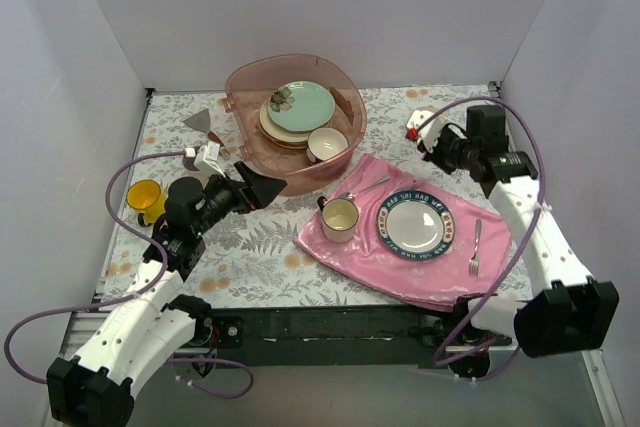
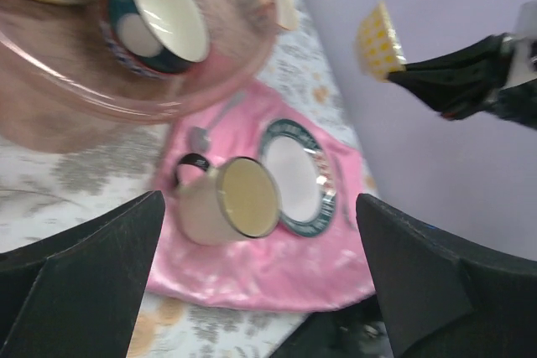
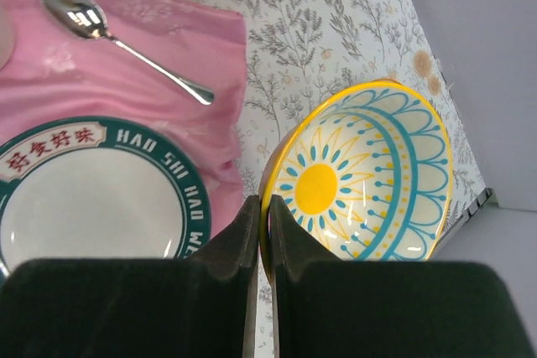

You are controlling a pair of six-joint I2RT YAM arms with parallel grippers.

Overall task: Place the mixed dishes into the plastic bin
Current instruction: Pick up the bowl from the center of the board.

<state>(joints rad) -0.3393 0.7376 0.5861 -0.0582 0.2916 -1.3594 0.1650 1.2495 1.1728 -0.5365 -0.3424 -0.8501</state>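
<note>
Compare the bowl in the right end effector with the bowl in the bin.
The yellow-rimmed bowl has a teal-and-yellow sunburst inside; the small binned bowl is plain cream inside. The first hangs tilted, rim pinched by the right end effector; the second rests in the translucent pinkish plastic bin. Both are round bowls.

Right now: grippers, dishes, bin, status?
Left gripper open, empty, beside translucent pinkish plastic bin. Right gripper shut on rim of yellow-and-teal sun-patterned bowl, right of bin. Yellow mug not yet binned. Nothing seen blocking.
</note>
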